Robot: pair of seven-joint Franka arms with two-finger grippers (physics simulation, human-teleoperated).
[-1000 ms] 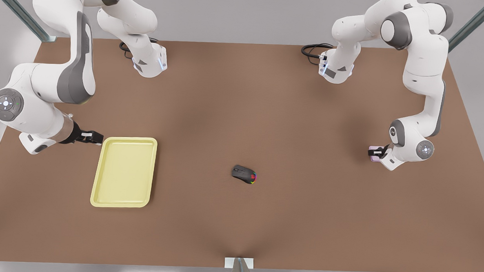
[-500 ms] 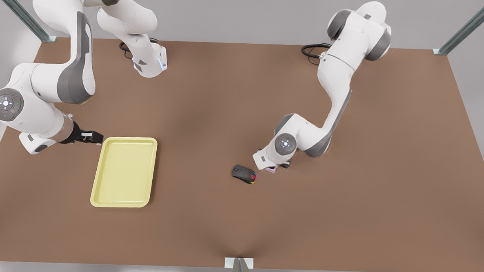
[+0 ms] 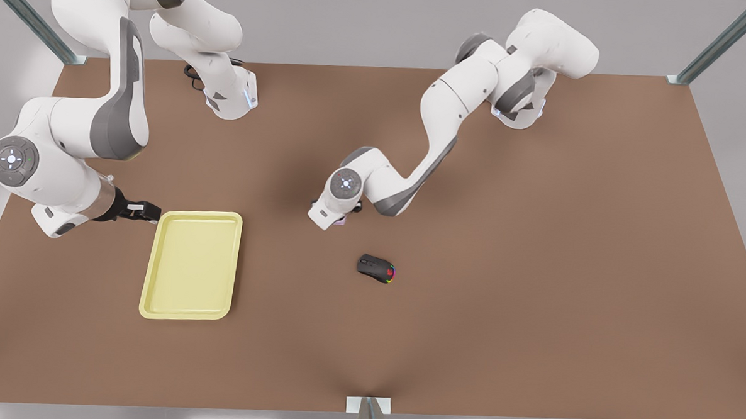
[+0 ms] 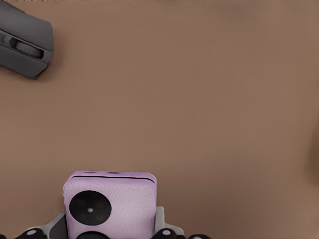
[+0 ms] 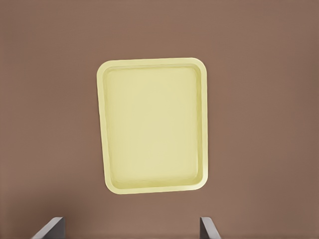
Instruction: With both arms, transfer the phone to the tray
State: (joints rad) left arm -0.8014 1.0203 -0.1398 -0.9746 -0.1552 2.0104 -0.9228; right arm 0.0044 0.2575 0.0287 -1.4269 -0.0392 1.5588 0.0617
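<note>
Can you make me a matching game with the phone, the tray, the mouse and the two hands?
Things:
1. phone
2. tray
3. mouse
4. right hand

Places or states:
A. black, lying alone on the table
B. pale yellow, with nothing in it
C. open, waiting beside the tray's corner
D. lilac, gripped in the left hand

Pairs: 1-D, 2-B, 3-A, 4-C
</note>
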